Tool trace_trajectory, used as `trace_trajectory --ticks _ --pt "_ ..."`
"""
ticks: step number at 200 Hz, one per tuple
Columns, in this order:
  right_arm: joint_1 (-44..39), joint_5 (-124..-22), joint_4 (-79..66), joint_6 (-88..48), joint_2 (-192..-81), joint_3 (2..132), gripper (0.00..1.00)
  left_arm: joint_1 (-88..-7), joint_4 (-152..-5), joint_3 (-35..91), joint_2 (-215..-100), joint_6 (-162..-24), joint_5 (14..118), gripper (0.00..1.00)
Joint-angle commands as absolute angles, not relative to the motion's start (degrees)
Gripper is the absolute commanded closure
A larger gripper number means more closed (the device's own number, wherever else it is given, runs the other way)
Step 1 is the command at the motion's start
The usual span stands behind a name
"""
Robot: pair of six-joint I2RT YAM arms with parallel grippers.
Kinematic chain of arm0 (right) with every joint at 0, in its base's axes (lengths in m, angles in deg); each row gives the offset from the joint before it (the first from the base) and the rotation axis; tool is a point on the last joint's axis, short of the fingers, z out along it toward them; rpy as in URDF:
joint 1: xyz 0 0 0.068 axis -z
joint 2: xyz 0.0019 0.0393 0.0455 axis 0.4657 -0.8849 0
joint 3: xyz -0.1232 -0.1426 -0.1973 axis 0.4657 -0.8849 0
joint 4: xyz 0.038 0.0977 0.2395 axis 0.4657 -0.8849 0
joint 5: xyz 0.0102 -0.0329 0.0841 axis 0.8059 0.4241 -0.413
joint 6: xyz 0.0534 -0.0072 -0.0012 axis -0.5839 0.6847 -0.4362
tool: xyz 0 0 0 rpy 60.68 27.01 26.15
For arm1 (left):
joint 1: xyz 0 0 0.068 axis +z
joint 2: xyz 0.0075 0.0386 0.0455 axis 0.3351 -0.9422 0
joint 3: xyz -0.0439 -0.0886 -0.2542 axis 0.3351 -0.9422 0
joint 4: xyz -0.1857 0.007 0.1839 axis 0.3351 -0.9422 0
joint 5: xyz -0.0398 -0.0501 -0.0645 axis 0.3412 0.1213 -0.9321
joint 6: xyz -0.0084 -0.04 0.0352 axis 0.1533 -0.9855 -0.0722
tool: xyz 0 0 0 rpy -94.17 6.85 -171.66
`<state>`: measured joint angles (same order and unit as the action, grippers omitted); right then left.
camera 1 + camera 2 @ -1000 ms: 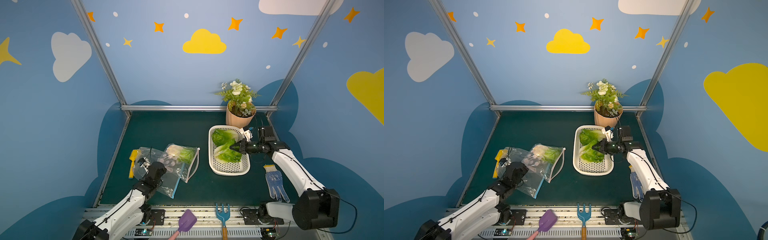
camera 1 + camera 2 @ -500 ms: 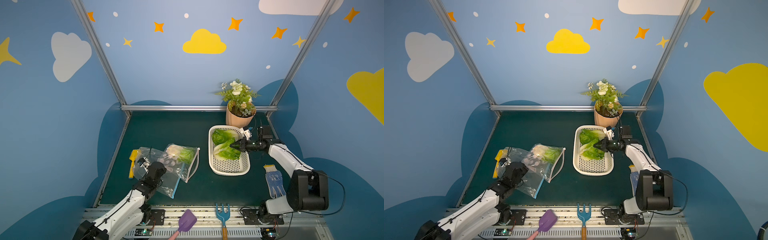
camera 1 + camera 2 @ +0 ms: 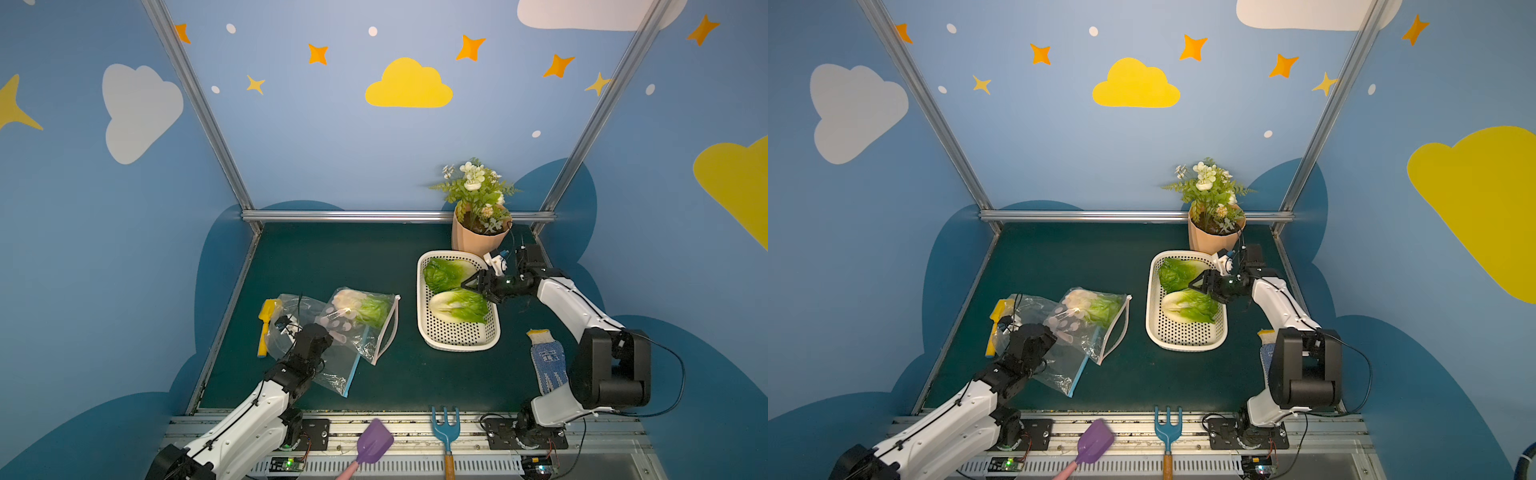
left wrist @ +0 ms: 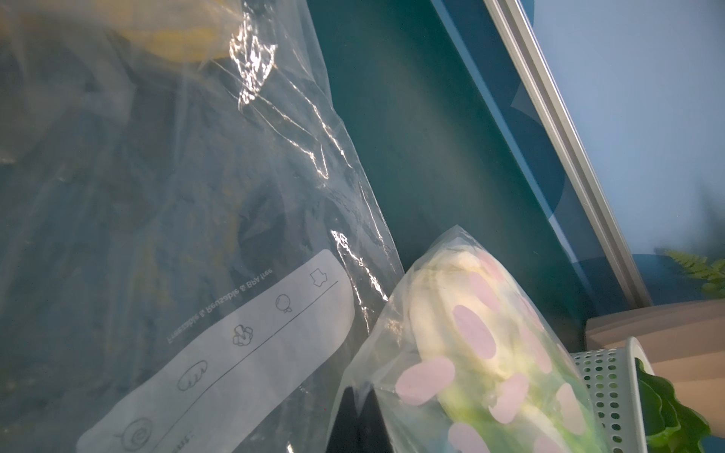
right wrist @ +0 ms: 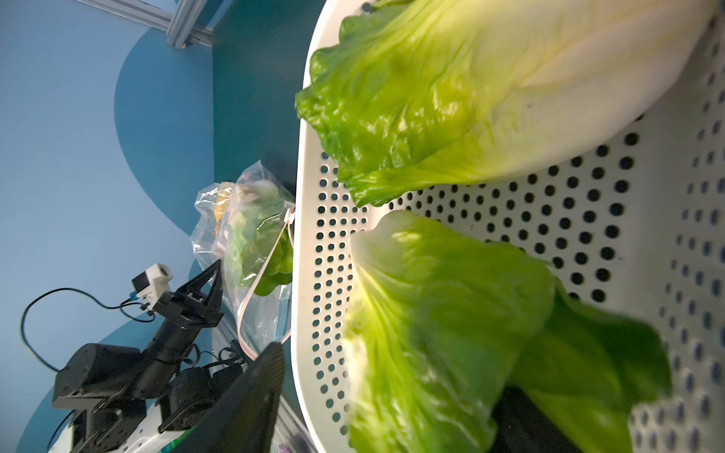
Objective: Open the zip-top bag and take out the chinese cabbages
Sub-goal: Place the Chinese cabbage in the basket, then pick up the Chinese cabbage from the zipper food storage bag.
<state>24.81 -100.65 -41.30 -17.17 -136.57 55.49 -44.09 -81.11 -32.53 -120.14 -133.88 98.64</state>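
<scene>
Stock: chinese cabbages (image 3: 1190,306), three oblong heads with whitish stems and crinkled green leaves.
- The far cabbage (image 3: 446,274) and near cabbage (image 3: 459,306) lie in the white perforated plastic basket (image 3: 419,307) at right.
- The third cabbage (image 3: 363,308) lies inside the clear pink-spotted zip-top bag (image 3: 370,338), left of the basket.

Tools:
- The left gripper (image 5: 214,280) is clamped on that bag's near-left part.
- The right gripper (image 3: 471,286) has its jaws spread over the basket.

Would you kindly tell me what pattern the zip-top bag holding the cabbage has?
Pink oval spots on the clear zip-top bag, clearest in the left wrist view.
</scene>
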Motion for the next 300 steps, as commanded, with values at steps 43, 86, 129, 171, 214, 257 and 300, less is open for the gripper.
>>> trace_trajectory --ticks 43,86,129,171,214,257,300 --pt "23.09 -83.62 -56.08 -12.63 -129.64 63.48 0.27 -44.01 -81.10 -32.42 -119.13 -133.60 98.54 0.96" --pt "15.52 -83.35 -53.30 -16.75 -120.15 60.53 0.34 -43.95 -82.22 -32.35 -118.08 -133.25 97.76 0.96" --pt "2.36 -91.12 -34.37 -27.16 -114.07 48.45 0.84 -43.97 -82.51 -32.86 -117.11 -133.84 97.15 0.96" --pt "-6.44 -92.65 -22.96 -32.56 -120.23 42.72 0.94 -43.95 -83.11 -33.22 -116.15 -133.95 96.80 0.96" --pt "-10.93 -93.27 -16.91 -30.97 -132.68 44.78 0.99 -43.93 -84.17 -33.82 -114.57 -134.21 97.00 0.96" --pt "-12.10 -95.70 -15.77 -29.62 -142.72 50.00 1.00 -43.84 -85.32 -33.67 -113.54 -134.37 97.43 0.96" --pt "-13.39 -98.43 -13.73 -30.82 -150.04 54.04 0.87 -43.85 -84.79 -33.63 -114.39 -134.90 97.63 0.96"
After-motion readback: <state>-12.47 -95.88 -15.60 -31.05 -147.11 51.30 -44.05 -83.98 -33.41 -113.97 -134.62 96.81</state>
